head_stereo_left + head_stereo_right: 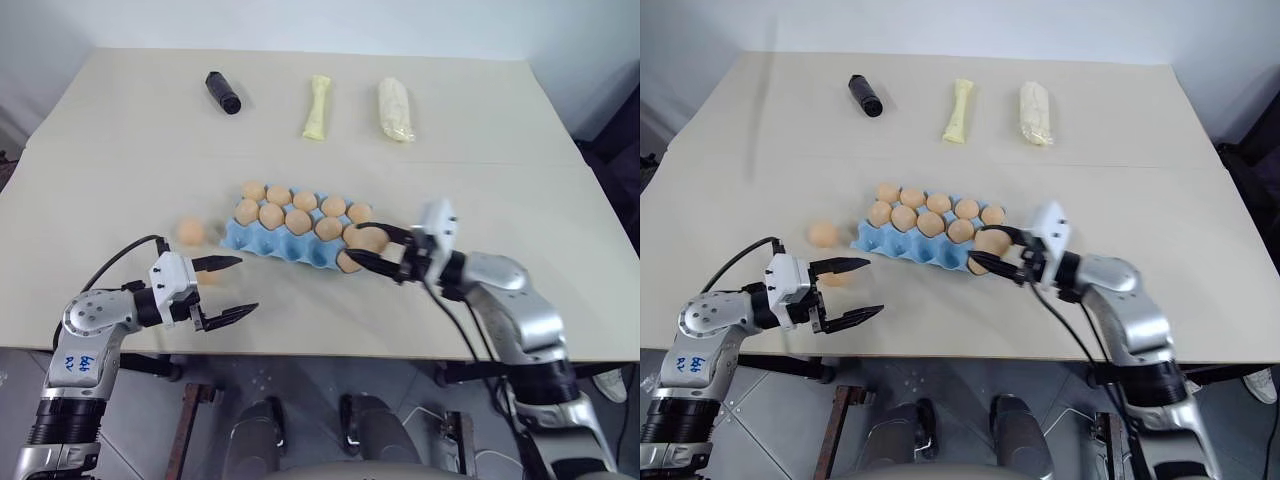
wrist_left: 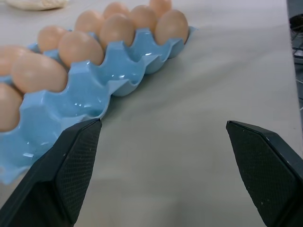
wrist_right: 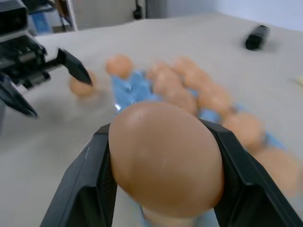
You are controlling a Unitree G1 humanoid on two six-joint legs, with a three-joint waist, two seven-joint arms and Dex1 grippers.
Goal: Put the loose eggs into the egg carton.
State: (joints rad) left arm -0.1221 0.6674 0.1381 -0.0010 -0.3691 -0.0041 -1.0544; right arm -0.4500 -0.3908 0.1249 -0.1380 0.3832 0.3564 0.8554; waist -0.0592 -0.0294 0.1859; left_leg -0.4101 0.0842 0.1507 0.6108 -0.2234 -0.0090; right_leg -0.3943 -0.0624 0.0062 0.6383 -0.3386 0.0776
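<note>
Most cups of the egg carton (image 1: 290,240) are filled, one egg (image 1: 368,240) is pinched in the right gripper (image 1: 372,252) over its near corner, and two loose eggs are left on the bench (image 1: 120,150) near the spread left gripper (image 1: 228,288).

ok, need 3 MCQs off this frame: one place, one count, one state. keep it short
1. Where do the loose eggs lie?
A. on the table left of the carton
B. beside the black cylinder
C. in the left gripper

2. How many things lie in the far row?
A. two
B. three
C. five

3. What is the right gripper doing?
A. standing open
B. shut on nothing
C. shut on an egg

Answers:
1 A: they sit on the bare table, just off the carton's left end.
2 B: black cylinder, yellow stick, white roll.
3 C: both fingers press an egg's sides in the right wrist view.
</note>
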